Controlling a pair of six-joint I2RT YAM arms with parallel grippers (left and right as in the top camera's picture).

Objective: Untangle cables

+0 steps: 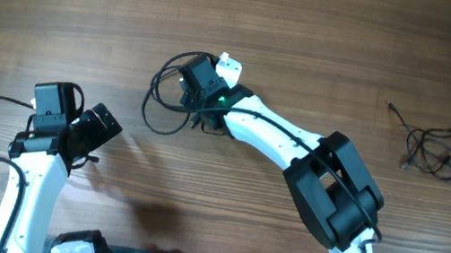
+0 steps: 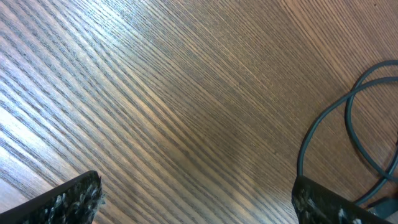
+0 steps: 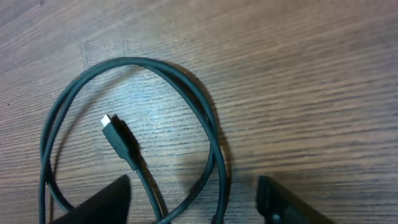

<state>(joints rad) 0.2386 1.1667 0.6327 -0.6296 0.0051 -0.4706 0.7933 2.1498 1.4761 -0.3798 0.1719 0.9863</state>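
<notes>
surface (image 1: 313, 31): wooden top. It carries both arms' work area, one cable loop mid-scene and one tangle far off.
right end effector (image 3: 193, 190): partly open and closing, cable between the fingers but not yet gripped. It is low over the surface and reaches toward the middle.
left end effector (image 2: 196, 202): spread wide and holding nothing, with only bare wood between the fingers. It is parked well apart from the right one.
tangled wires (image 1: 431, 146): thin black strands crossed over each other. They lie well apart from both end effectors, out past the right arm's elbow side, with nothing touching them.
looped cable (image 3: 205, 118): a round loop just ahead of the right end effector. Two strands run side by side between its fingers and pass below the frame edge. Whether it touches a finger, cannot tell.
plug (image 3: 121, 142): small connector with a silver tip. It lies flat inside the loop, ahead of the right end effector and nearer its left finger.
step: probably the approach to a grasp on the looped cable. The tangle looks undone as yet, so the task seems early.
next move: likely lower the right end effector and pinch one strand, not both, or take the plug end. Then draw it outward to open the loop. The thin cable lies flat on the wood, so the fingers need to get right down to it.
</notes>
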